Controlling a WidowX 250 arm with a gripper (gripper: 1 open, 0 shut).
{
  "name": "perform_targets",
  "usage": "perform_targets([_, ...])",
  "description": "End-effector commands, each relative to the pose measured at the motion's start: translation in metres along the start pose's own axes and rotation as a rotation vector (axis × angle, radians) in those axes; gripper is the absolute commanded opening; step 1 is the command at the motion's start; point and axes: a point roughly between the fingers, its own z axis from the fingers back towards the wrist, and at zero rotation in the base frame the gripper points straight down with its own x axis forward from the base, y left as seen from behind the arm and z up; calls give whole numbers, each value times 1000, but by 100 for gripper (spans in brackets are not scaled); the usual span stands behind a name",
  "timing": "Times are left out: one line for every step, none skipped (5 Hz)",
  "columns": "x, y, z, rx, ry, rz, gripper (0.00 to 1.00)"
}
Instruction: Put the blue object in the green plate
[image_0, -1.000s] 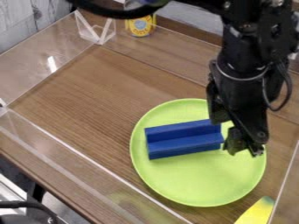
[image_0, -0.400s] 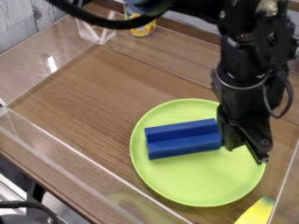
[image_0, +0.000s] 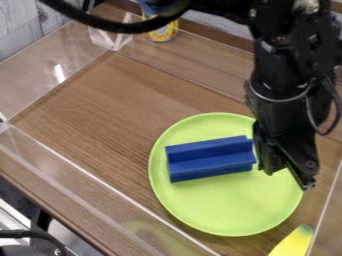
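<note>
The blue object (image_0: 210, 158), a ridged royal-blue block, lies flat inside the green plate (image_0: 227, 215), on the plate's left-centre part. The plate rests on the wooden table at the front right. My black gripper (image_0: 289, 166) hangs straight down over the plate's right side, just off the block's right end. Its fingers are drawn together with nothing between them, and I cannot tell whether they touch the block. The arm's body rises above it to the top of the view.
Clear acrylic walls (image_0: 54, 70) fence the wooden table on the left and front. A yellow container (image_0: 160, 30) and a clear stand (image_0: 114, 38) sit at the back. A yellow item (image_0: 297, 241) pokes in at the bottom right corner.
The fingers, spread wide a second ago by the block's right end, have come together. The gripper has shifted slightly right; the block has stayed on the plate.
</note>
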Motion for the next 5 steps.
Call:
perform_targets([4,-3,11,-4,-42,4,0])
perform_targets([4,-6,14,-15,-48,12,0])
perform_targets([3,-9,17,-24,-53,22,0])
perform_targets([2,-11,19,-34,-57,35,0])
perform_targets([3,-13,22,-42,-62,49,0])
